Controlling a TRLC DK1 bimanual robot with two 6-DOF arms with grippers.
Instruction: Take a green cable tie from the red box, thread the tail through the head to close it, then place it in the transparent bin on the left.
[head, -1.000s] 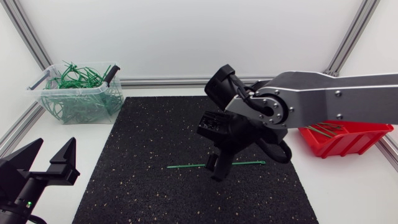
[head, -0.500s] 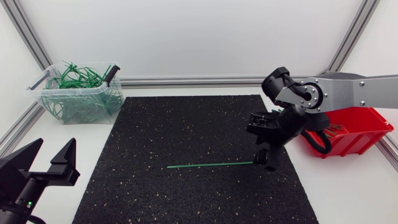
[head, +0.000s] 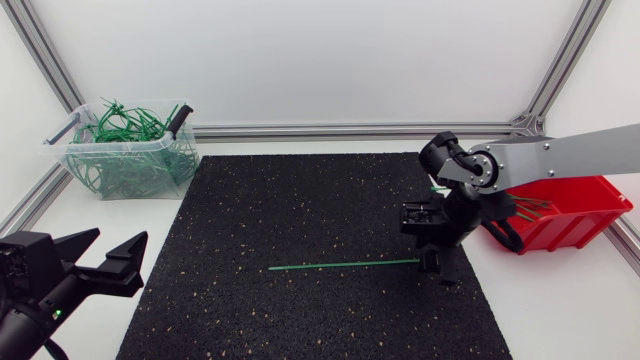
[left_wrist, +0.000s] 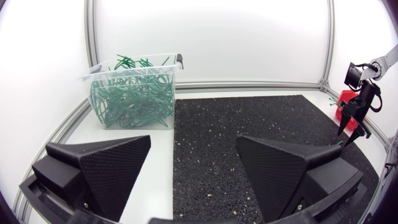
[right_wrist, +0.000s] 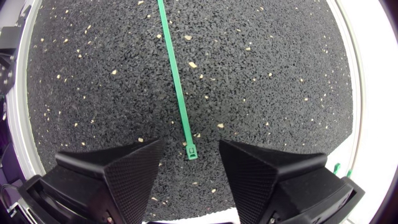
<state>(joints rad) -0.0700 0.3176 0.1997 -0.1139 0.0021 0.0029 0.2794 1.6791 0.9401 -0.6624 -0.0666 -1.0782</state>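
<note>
**Both pincers open, one green tie flat on the mat**

Head view: my right pincer (head: 437, 265) points down at the black mat (head: 300, 200) with its fingers apart, gripping nothing. The green cable tie (head: 340, 265) lies straight on the mat. One end sits right at this pincer and the rest runs away from it toward my left arm. The red box (head: 570, 222) stands on the desk (head: 560, 310) just behind my right arm, with more green ties in it. My left pincer (head: 105, 262) is well apart from the tie, open and empty. The transparent bin (head: 130, 165), full of closed green loops, stands beyond it at the far corner.

Left wrist view: my left pincer (left_wrist: 194, 146) stands wide open with only mat and desk between its fingers. The bin (left_wrist: 134, 99) is ahead of it, a little to one side. My right pincer (left_wrist: 356, 121) shows far across the mat, next to the red box (left_wrist: 344, 102).

Right wrist view: my right pincer (right_wrist: 191, 149) is open. The tie's head lies between my fingertips, touching neither. Its strap (right_wrist: 176, 81) runs straight ahead of the pincer across the mat.
</note>
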